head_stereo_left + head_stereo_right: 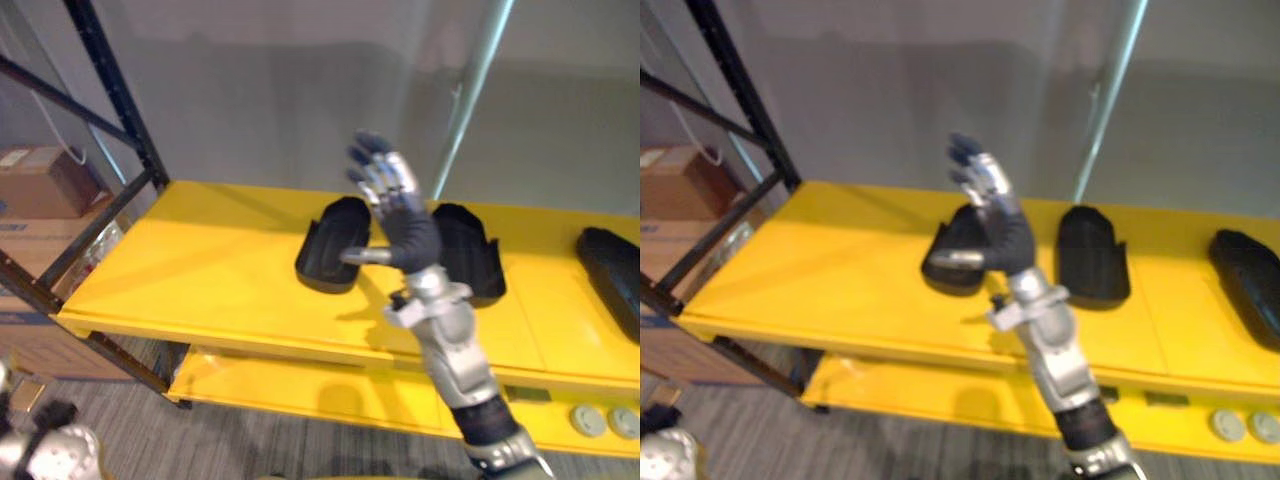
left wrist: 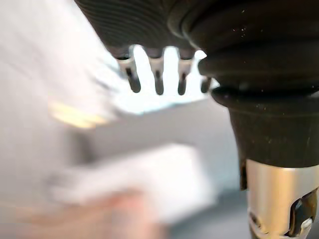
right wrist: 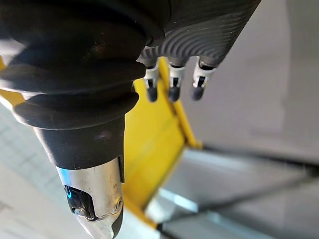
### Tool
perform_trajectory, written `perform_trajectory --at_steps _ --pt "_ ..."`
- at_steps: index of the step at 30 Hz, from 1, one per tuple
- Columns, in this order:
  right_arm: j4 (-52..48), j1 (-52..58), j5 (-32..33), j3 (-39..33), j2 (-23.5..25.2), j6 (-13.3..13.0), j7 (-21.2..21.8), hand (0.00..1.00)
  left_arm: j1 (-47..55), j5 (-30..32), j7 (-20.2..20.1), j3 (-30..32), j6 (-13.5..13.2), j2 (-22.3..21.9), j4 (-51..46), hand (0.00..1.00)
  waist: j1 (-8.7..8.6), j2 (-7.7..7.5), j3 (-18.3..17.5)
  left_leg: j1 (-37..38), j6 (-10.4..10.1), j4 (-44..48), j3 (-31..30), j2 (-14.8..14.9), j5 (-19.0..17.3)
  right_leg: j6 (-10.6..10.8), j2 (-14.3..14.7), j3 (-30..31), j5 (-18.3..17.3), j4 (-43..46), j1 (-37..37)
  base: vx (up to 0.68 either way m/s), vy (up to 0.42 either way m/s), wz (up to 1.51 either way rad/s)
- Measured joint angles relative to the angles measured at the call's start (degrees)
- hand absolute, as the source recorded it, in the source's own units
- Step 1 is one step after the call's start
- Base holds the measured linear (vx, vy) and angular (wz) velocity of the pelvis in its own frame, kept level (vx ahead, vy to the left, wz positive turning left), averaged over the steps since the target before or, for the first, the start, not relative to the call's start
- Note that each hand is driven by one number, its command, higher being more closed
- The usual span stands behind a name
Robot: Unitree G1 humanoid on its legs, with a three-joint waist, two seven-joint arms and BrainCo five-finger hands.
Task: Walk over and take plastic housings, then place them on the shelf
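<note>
Left eye view. We note an upper yellow metal shelf in a rack with a black steel upright. Three dark shells lie on it in a row, well apart from each other: the leftmost black moulded plastic housing, the middle black plastic housing and the rightmost black plastic housing, which is cut off by the picture's edge. The right hand is raised in front of the shelf. Its fingers are straight and spread, its thumb sticks out sideways, and it holds nothing. From here it covers part of the middle housing. Under the shelf sits a lower yellow shelf with two grey round discs at its right end. Brown cardboard boxes stand to the left beyond the rack, a grey slanting pole rises behind it, and the grey carpeted floor lies below.

Right eye view. Same scene. Here the raised hand overlaps the leftmost housing instead, and the middle one shows whole. We cannot tell whether the hand touches any housing.

Left wrist view. The left hand has its fingers straight, side by side, with nothing between them and the thumb. The background is a pale blur.

Right wrist view. The right hand's fingers are extended and empty, with a strip of yellow shelf past them.
</note>
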Motion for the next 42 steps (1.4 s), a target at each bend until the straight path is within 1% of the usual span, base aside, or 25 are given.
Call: perform_trajectory --at_steps 1,2,3,4,6,9,11,12,13,15,17,18,19,20,21,25,27,29,30,31,36,38,39,41,42 --pt "1.6 -0.9 -0.1 1.1 0.9 0.7 -0.1 0.0 0.9 -0.4 -0.6 -0.1 -0.8 -1.0 3.5 0.0 0.41 -0.52 -0.3 0.1 0.1 -0.1 -0.4 -0.1 0.0 0.0 -0.1 -0.3 -0.2 0.0 0.3 0.05 0.023 0.25" --pt "3.0 -1.8 -0.1 2.6 1.8 1.3 -0.1 0.0 1.8 -0.5 -1.7 -0.2 -1.8 -1.7 7.1 0.0 1.36 -0.92 -0.5 0.1 0.1 -0.3 -0.5 -0.2 -0.1 0.1 -0.2 -0.5 -0.4 0.0 0.3 0.04 0.019 0.16" --pt "4.7 -3.0 -0.1 4.7 3.2 2.2 0.2 0.0 2.6 -2.4 -3.4 -0.1 -2.7 -2.5 11.2 0.0 2.05 -1.16 -0.5 0.1 0.1 -0.4 -0.7 -0.3 -0.1 0.0 -0.2 -0.7 -0.5 0.0 0.4 0.04 0.019 0.11" --pt "5.4 -3.5 -0.1 5.9 3.8 2.8 0.2 0.0 2.9 -3.1 -4.2 -0.1 -2.9 -2.9 13.0 0.0 2.16 -1.18 -0.5 0.0 0.1 -0.4 -1.0 -0.3 -0.1 0.0 -0.3 -1.1 -0.5 0.0 0.5 0.04 0.012 0.24" --pt "7.9 -3.7 -0.1 9.6 6.1 4.4 0.2 0.0 3.4 -4.9 -7.8 -0.2 -3.9 -4.1 18.5 0.0 2.39 -1.08 -0.4 0.2 0.2 -0.4 -2.2 -0.7 0.1 0.1 -0.5 -2.3 -0.8 0.0 1.3 0.03 0.008 0.26" --pt "10.2 -3.7 0.1 11.9 8.0 5.0 0.2 0.0 3.3 -5.1 -12.6 -1.5 -4.3 -4.9 24.2 0.0 2.85 -1.13 -0.1 0.2 0.3 -0.4 -2.6 -0.8 0.0 0.3 -0.5 -2.8 -1.3 0.0 1.7 -0.01 0.003 0.07" --pt "11.2 -3.8 0.2 13.6 9.3 4.9 -0.2 0.0 2.8 -6.9 -15.4 -2.2 -4.2 -4.7 27.9 0.0 2.86 -1.25 0.3 0.9 0.3 -0.4 -2.8 -0.6 -0.2 0.1 -0.3 -2.9 -1.7 0.0 2.3 0.0 -0.002 0.02" --pt "11.4 -3.8 0.2 14.3 9.6 4.9 -0.6 0.0 2.8 -7.2 -16.0 -2.9 -4.2 -4.6 29.0 0.0 2.94 -1.26 0.5 0.9 0.2 -0.3 -2.7 -0.5 -0.3 0.1 -0.3 -2.8 -1.8 0.0 2.5 0.01 -0.007 -0.04" --pt "11.5 -4.0 -0.3 16.1 10.0 4.9 -1.5 0.0 2.7 -8.1 -17.6 -4.4 -4.2 -4.6 30.8 0.0 2.98 -1.35 0.7 0.8 0.1 -0.1 -2.8 -0.4 -0.4 0.0 -0.2 -2.8 -1.9 0.0 2.5 0.0 0.0 0.0" --pt "13.6 -5.7 -4.6 19.3 10.9 4.9 -3.2 0.0 2.2 -9.1 -19.2 -7.3 -4.2 -4.3 33.7 0.0 3.11 -1.14 1.0 0.7 0.0 0.6 -3.1 -0.3 -0.7 -0.1 -0.2 -2.8 -1.9 0.0 2.5 0.0 0.0 0.0" --pt "17.9 -8.7 -17.5 22.1 12.9 5.3 -6.1 0.0 1.5 -9.1 -20.8 -9.9 -4.4 -4.1 35.5 0.0 3.55 -0.8 1.7 0.8 0.0 0.6 -3.3 -0.1 -0.7 0.0 0.1 -3.0 -1.9 0.0 2.7 0.01 -0.005 0.04" --pt "18.5 -9.5 -21.0 22.5 13.1 5.5 -6.6 0.0 1.4 -9.1 -21.3 -10.3 -4.7 -4.1 35.9 0.0 3.67 -0.76 2.0 0.8 0.0 0.7 -3.3 0.0 -0.7 0.0 0.2 -3.1 -1.9 0.0 2.7 0.0 -0.015 0.04" --pt "18.8 -10.9 -27.3 22.9 13.2 6.0 -7.4 0.0 1.1 -9.3 -22.5 -10.7 -4.9 -4.0 36.5 0.0 4.0 -0.79 2.7 0.8 0.0 0.7 -3.4 0.0 -0.7 0.0 0.4 -3.1 -2.0 0.0 2.8 0.0 0.0 0.0" --pt "18.8 -12.5 -31.2 22.7 13.1 6.6 -7.4 0.0 1.1 -9.3 -23.1 -10.9 -5.1 -4.0 36.7 0.0 4.18 -1.0 3.2 0.7 0.0 0.7 -3.4 0.1 -0.7 0.0 0.4 -3.1 -2.0 0.0 2.7 0.0 0.0 0.0" --pt "18.8 -13.3 -32.8 22.6 12.9 6.7 -7.2 0.0 1.1 -9.4 -23.4 -11.0 -5.1 -4.0 36.8 0.0 4.25 -1.15 3.4 0.7 0.0 0.7 -3.4 0.1 -0.7 -0.1 0.5 -3.1 -2.1 0.0 2.7 0.0 0.0 0.0" --pt "19.2 -18.2 -40.3 23.4 10.7 7.3 -4.9 0.0 0.4 -9.6 -24.9 -12.1 -4.9 -2.5 38.7 0.0 4.57 -2.1 4.0 0.0 0.0 0.6 -3.5 0.2 -0.7 -0.1 0.5 -3.2 -2.2 0.0 2.3 0.0 0.001 0.01" --pt "21.3 -20.9 -46.2 26.2 9.1 8.4 -3.2 0.0 -0.5 -10.7 -25.4 -12.1 -4.6 -1.9 38.8 0.0 4.83 -2.67 4.3 0.0 -0.1 0.6 -3.5 0.3 -0.7 -0.1 0.7 -3.2 -2.2 0.0 2.3 0.0 0.0 0.0" --pt "22.3 -21.7 -49.0 28.5 7.8 9.3 -2.1 0.0 -0.8 -10.7 -26.3 -12.2 -4.6 -1.5 38.8 0.0 4.91 -3.32 4.6 0.0 -0.1 0.7 -3.6 0.3 -0.7 -0.1 0.8 -3.3 -2.2 0.0 2.2 0.01 -0.002 0.02" --pt "22.5 -22.0 -50.1 29.8 6.7 10.3 -1.4 0.0 -0.9 -10.6 -26.6 -12.2 -4.6 -1.3 38.8 0.0 4.91 -3.71 4.7 0.0 -0.1 0.7 -3.6 0.4 -0.7 -0.1 0.8 -3.4 -2.2 0.0 2.2 0.0 0.0 0.0" --pt "22.5 -22.1 -50.6 30.3 6.1 10.9 -0.8 0.0 -0.9 -10.6 -26.8 -12.2 -4.5 -1.3 38.8 0.0 4.92 -3.86 4.7 0.0 -0.1 0.7 -3.6 0.3 -0.7 -0.1 0.8 -3.4 -2.2 0.0 2.2 0.0 0.0 0.0" --pt "22.2 -25.4 -50.4 30.1 -0.9 15.2 1.9 0.0 -1.2 -10.6 -27.8 -12.3 -3.9 -0.3 38.8 0.0 4.88 -4.67 4.9 -0.1 -0.1 0.6 -3.7 0.4 -0.7 0.0 0.8 -3.4 -2.2 0.0 2.2 0.0 0.0 0.0" --pt "21.3 -26.0 -49.4 29.5 -4.9 17.3 3.2 0.0 -1.5 -10.6 -28.7 -12.3 -3.2 0.5 38.8 0.0 4.82 -4.97 4.8 -0.1 -0.1 0.6 -3.6 0.5 -0.7 0.0 0.9 -3.3 -2.2 0.0 2.1 0.0 0.0 0.0" --pt "20.8 -26.0 -49.2 29.1 -5.9 17.8 3.4 0.0 -1.6 -10.6 -28.9 -12.3 -2.8 0.7 38.8 0.0 4.77 -5.06 4.9 -0.1 -0.1 0.6 -3.6 0.5 -0.7 0.0 0.9 -3.3 -2.2 0.0 2.1 0.0 0.0 0.0" --pt "19.0 -26.0 -47.9 24.5 -9.9 18.4 3.8 0.0 -2.0 -10.6 -29.4 -12.4 -1.7 1.4 38.8 0.0 4.46 -5.64 4.7 -0.2 -0.1 0.6 -3.4 0.6 -0.7 0.0 1.0 -3.1 -2.2 0.0 1.8 0.0 0.007 -0.04" --pt "18.5 -26.0 -46.5 23.0 -11.0 18.4 3.7 0.0 -2.1 -10.6 -29.5 -12.4 -1.4 1.5 38.8 0.0 4.39 -5.73 4.7 -0.2 -0.1 0.6 -3.3 0.6 -0.7 0.0 1.0 -3.1 -2.2 0.0 1.7 0.01 0.008 -0.03"
